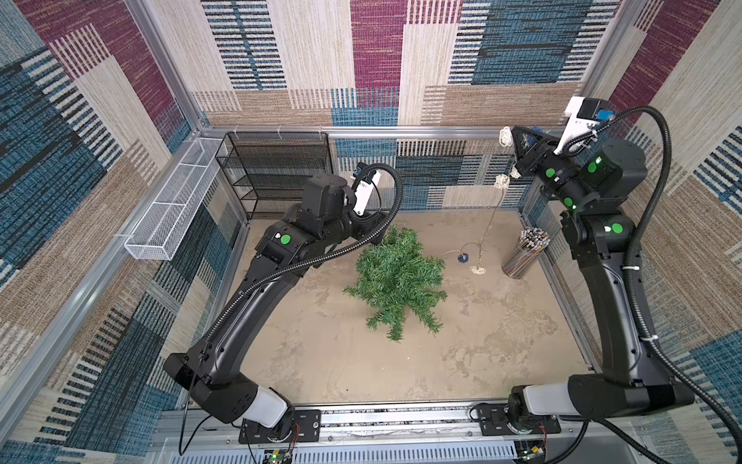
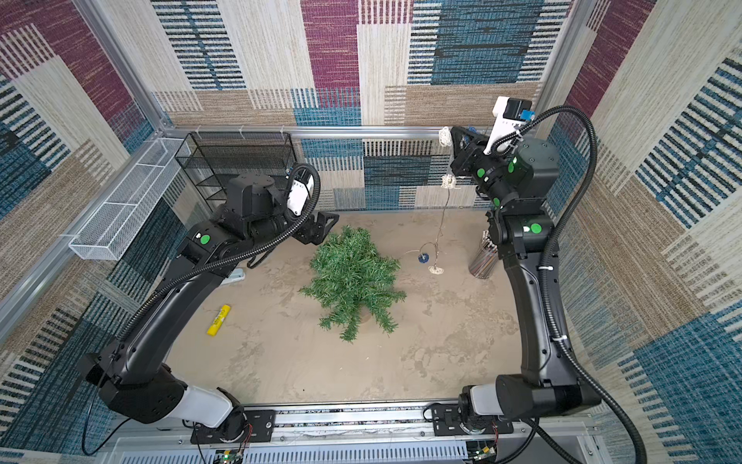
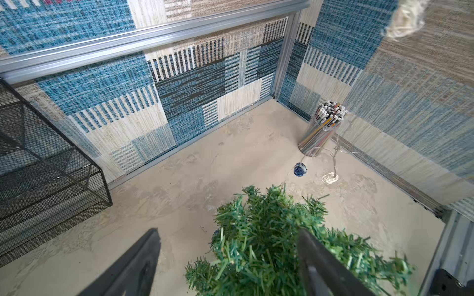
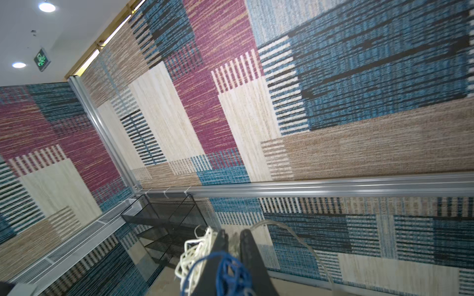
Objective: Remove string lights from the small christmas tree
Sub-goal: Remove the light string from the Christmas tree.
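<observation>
The small christmas tree (image 1: 397,277) (image 2: 353,281) stands in the middle of the table. My right gripper (image 1: 518,140) (image 4: 234,234) is raised at the back right, shut on the string lights. A cream ball (image 4: 195,253) and a blue ball (image 4: 230,271) bunch beside its fingers. The wire hangs down past another cream ball (image 1: 501,182) to a blue ball (image 1: 463,257) and a cream ball (image 1: 478,270) on the table, then runs toward the tree's branches. My left gripper (image 2: 326,227) (image 3: 228,232) is open near the tree's top, holding nothing.
A clear cup of pencils (image 1: 526,253) stands at the back right by the hanging wire. A black mesh rack (image 1: 277,172) fills the back left, with a white wire basket (image 1: 172,209) on the left wall. A yellow glue stick (image 2: 219,320) lies front left.
</observation>
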{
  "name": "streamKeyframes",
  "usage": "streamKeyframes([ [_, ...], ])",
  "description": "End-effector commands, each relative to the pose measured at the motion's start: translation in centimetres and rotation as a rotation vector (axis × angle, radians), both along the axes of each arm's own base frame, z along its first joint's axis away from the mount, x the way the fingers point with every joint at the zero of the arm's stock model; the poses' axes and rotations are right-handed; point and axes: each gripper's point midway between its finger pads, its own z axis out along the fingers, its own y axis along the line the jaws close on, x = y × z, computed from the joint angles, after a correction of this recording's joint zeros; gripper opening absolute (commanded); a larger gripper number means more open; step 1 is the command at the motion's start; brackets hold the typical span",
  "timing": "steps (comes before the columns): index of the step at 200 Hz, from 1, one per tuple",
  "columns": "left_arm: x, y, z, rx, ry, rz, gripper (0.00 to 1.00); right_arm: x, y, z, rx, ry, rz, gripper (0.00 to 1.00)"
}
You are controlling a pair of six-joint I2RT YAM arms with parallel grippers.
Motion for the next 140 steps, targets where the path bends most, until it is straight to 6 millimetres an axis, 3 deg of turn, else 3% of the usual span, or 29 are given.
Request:
streamKeyframes([
  [1, -0.7, 0.0, 0.5, 0.019, -0.019, -0.035, 0.86, 1.8, -1.7, 2.1, -0.017, -0.07, -0.048, 0.0],
  [36, -0.2, 0.2, 1.1, 0.033, -0.029, -0.017, 0.86, 3.5, -2.7, 5.4, 0.005, -0.169, -0.032, 0.0],
  [60, 0.3, -0.1, 1.4, 0.041, -0.025, -0.012, 0.86, 3.1, -2.6, 7.5, 0.029, -0.254, 0.003, 0.0],
  [140, 2.6, -1.9, 2.1, 0.019, -0.009, -0.013, 0.86, 1.6, -4.7, 11.5, 0.125, -0.407, 0.069, 0.0],
])
